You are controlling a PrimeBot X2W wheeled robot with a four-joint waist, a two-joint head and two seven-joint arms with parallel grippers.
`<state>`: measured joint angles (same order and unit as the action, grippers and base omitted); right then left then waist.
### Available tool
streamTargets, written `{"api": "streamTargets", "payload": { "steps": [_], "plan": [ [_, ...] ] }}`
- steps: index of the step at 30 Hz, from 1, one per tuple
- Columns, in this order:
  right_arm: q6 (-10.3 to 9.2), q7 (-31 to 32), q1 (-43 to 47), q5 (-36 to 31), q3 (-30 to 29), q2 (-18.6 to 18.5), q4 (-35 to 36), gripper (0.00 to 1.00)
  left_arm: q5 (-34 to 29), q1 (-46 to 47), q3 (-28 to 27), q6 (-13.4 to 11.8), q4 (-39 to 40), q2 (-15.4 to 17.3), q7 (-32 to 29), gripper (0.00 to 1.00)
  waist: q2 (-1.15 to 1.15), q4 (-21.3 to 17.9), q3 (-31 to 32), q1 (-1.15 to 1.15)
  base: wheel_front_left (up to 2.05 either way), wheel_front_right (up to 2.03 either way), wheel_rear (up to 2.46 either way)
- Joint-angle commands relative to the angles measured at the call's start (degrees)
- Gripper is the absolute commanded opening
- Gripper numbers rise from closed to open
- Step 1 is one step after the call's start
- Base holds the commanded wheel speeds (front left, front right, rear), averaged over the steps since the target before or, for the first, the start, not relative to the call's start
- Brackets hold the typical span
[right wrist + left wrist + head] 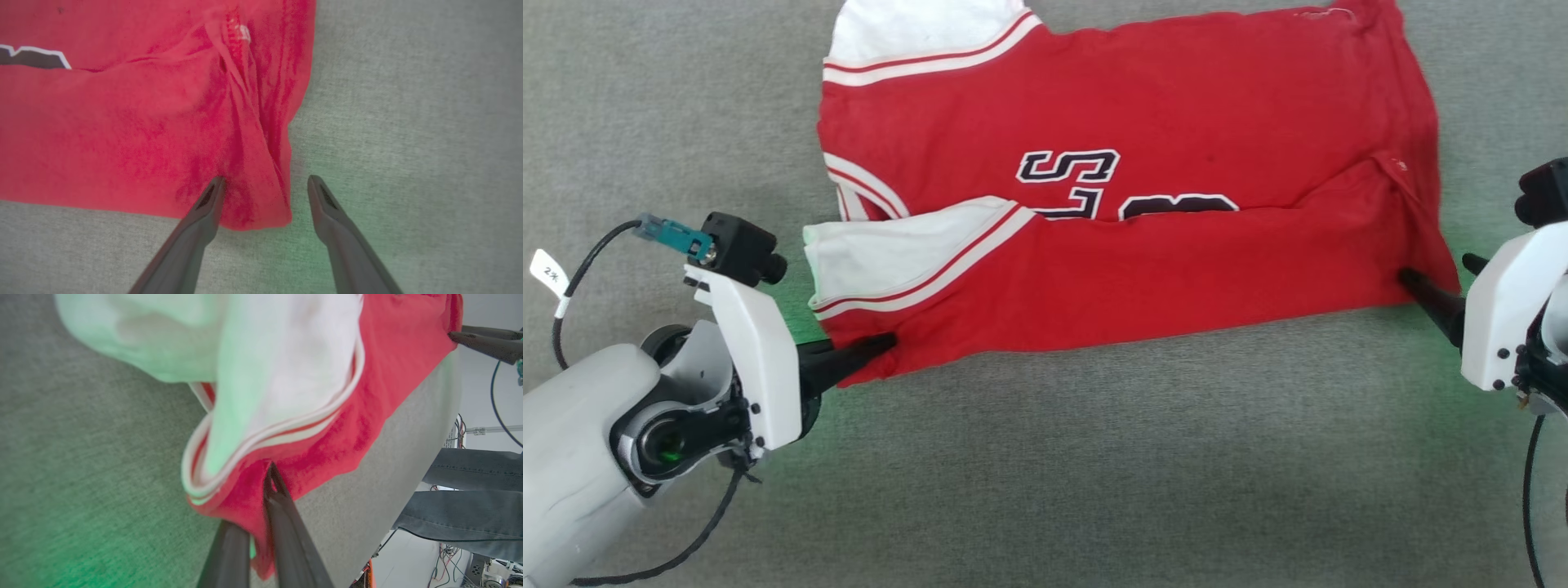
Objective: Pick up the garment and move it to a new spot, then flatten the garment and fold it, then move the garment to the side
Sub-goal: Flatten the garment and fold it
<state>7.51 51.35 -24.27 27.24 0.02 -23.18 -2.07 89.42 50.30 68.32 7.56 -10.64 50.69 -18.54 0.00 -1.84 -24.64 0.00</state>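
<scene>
Starting at the near edge, the garment [1160, 269] is seen spread on the grey felt surface [1045, 474], with its near half folded over the far half. The left gripper [889, 340] is closed tight, and red cloth from the near corner at the sleeve end is pinched between its jaws. In the left wrist view the fabric is bunched up right at the dark fingers [286, 522]. The right gripper [1437, 273] is spread wide and nothing is held. The near corner at the hem end is placed between its jaws, with one finger [206, 204] resting on red cloth and the other on bare felt beside the hem. Just past the left jaws a white sleeve [882, 253] with red-and-white striped trim is laid over the red body. Further out from both jaws, black-and-white lettering [1070, 167] is partly covered by the fold line. Farthest from the jaws, a second white sleeve [915, 33] is cut off by the frame edge. Legs in jeans [470, 498] are seen beyond the surface edge, well apart from the left jaws.
</scene>
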Motion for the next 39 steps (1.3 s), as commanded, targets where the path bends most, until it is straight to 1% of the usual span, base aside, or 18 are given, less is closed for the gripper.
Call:
{"api": "streamTargets", "payload": {
  "steps": [1,5,6,7,8,9,11,16,19,22,29,32,34,35,36,37,38,39],
  "plan": [
    [-0.05,1.54,-1.01,0.47,0.00,0.59,-0.21,1.00,-0.35,-0.06,0.05,-0.19,0.11,-0.75,0.34,0.00,0.00,0.72,-0.46,0.00,0.00,0.00,0.00],
    [-0.05,3.50,-1.45,0.19,-0.45,1.30,-2.02,1.00,-0.79,0.82,-0.19,-0.19,-0.11,-1.84,1.19,0.00,0.00,1.84,-0.96,0.00,0.00,0.00,0.00],
    [-0.05,3.60,-1.41,-0.10,-0.68,1.59,-2.69,0.59,-0.87,0.89,-0.27,-0.19,-0.24,-2.08,1.47,0.00,0.00,2.07,-0.94,0.00,0.00,0.00,0.00],
    [-0.05,3.91,-1.25,-0.23,-0.56,1.79,-3.24,0.34,-1.03,0.96,-0.31,-0.19,-0.36,-2.31,1.78,0.00,0.00,2.22,-0.90,0.00,0.00,0.00,0.00],
    [-0.05,3.80,-1.13,-0.17,-0.59,2.00,-3.55,0.13,-1.01,0.96,-0.33,-0.19,-0.43,-2.60,2.08,0.00,0.00,2.35,-0.81,0.00,0.00,0.00,0.00],
    [-0.05,3.35,-1.09,-0.13,-0.83,2.23,-3.73,0.00,-0.98,0.88,-0.27,-0.19,-0.46,-2.81,2.23,0.00,0.00,2.43,-0.66,0.00,0.00,0.00,0.00],
    [-0.05,2.21,-1.01,-0.25,-1.29,2.50,-3.79,0.00,-0.97,0.35,-0.10,-0.19,-0.41,-2.79,2.65,0.00,0.00,2.46,-0.23,0.00,0.00,0.00,0.00],
    [-0.06,1.00,0.24,0.39,-1.87,1.75,-3.45,0.00,-0.85,-1.33,0.32,-0.19,0.61,-1.36,3.62,0.00,0.00,2.25,1.14,0.00,0.00,0.00,0.00],
    [-0.06,1.03,2.15,1.16,-2.04,1.16,-2.16,0.00,-0.53,-3.25,0.63,-0.18,2.41,0.53,4.72,0.00,0.00,2.03,2.29,0.00,0.00,0.00,0.00],
    [-0.06,1.76,5.28,2.00,-2.64,-0.02,0.07,0.00,-0.54,-5.51,0.91,-0.18,5.29,3.19,6.14,0.00,0.00,1.95,3.05,0.00,0.00,0.00,0.00],
    [-0.06,4.84,14.08,3.72,-4.05,-1.97,7.10,0.00,-2.55,-10.93,2.23,-0.18,11.95,9.09,9.46,0.00,0.00,2.06,3.42,0.00,0.00,0.00,0.00],
    [-0.09,5.25,17.21,4.02,-5.24,-2.08,9.79,0.00,-3.18,-12.67,2.65,-0.18,13.69,10.38,11.02,0.00,0.00,2.20,3.26,0.00,0.00,0.00,0.00],
    [-0.09,4.72,18.63,3.69,-5.98,-1.43,11.50,0.00,-3.60,-13.45,2.76,-0.19,14.26,10.50,12.00,0.00,0.00,2.24,3.21,0.00,0.00,0.00,0.00],
    [-0.09,4.31,19.09,3.52,-6.21,-1.11,12.26,0.29,-3.71,-13.71,2.80,-0.19,14.37,10.44,12.46,0.00,0.00,2.24,3.22,0.00,0.00,0.00,0.00],
    [-0.09,3.76,19.37,3.34,-6.48,-0.83,12.82,0.65,-3.66,-13.89,2.72,-0.19,14.47,10.26,13.03,0.00,0.00,2.23,3.26,0.00,0.00,0.00,0.00],
    [-0.09,3.19,19.65,3.17,-6.77,-0.49,13.26,1.00,-3.65,-14.08,2.60,-0.19,14.42,10.16,13.62,0.05,0.00,2.20,3.32,0.00,0.00,0.00,0.00],
    [-0.09,2.44,19.78,2.99,-6.97,-0.16,13.59,1.00,-3.75,-14.23,2.57,-0.19,14.31,10.10,14.07,0.38,0.00,2.13,3.39,0.00,0.00,0.00,0.00],
    [-0.09,1.49,19.69,2.71,-7.23,0.14,13.85,1.00,-3.91,-14.28,2.51,-0.19,14.22,10.12,14.45,0.58,0.00,2.04,3.53,0.00,0.00,0.00,0.00]
  ]
}}
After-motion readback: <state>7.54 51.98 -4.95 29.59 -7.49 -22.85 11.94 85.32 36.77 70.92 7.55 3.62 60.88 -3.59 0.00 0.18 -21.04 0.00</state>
